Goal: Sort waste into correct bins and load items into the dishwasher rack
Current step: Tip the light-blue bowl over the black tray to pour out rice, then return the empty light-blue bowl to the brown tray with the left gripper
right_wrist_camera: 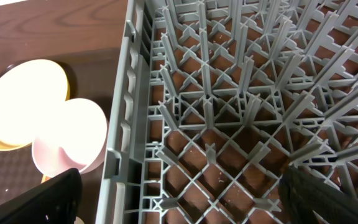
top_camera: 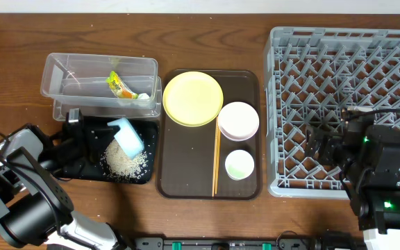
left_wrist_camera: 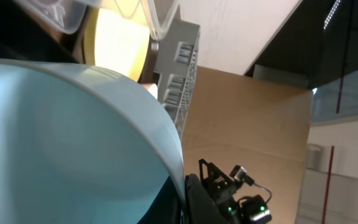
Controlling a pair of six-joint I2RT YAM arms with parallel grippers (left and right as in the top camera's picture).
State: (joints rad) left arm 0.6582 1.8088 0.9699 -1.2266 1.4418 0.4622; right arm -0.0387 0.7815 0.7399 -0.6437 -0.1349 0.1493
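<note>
"Where is the left gripper [top_camera: 108,133]?"

"By the bench's left edge, closed on the rim of the light blue bowl [top_camera: 126,136]. The bowl tilts over the black tray [top_camera: 151,139], where the rice [top_camera: 123,161] lies."

"And the wrapper [top_camera: 121,86]?"

"In the clear box [top_camera: 54,73], toward the far left corner."

"The right gripper [right_wrist_camera: 180,186]?"

"Spread wide and empty, above the rack [top_camera: 339,48] at the right edge. The yellow plate [top_camera: 192,98], pink bowl [top_camera: 238,120], cup [top_camera: 239,164] and chopsticks [top_camera: 217,163] sit on the brown tray [top_camera: 186,160] mid-bench."
</note>
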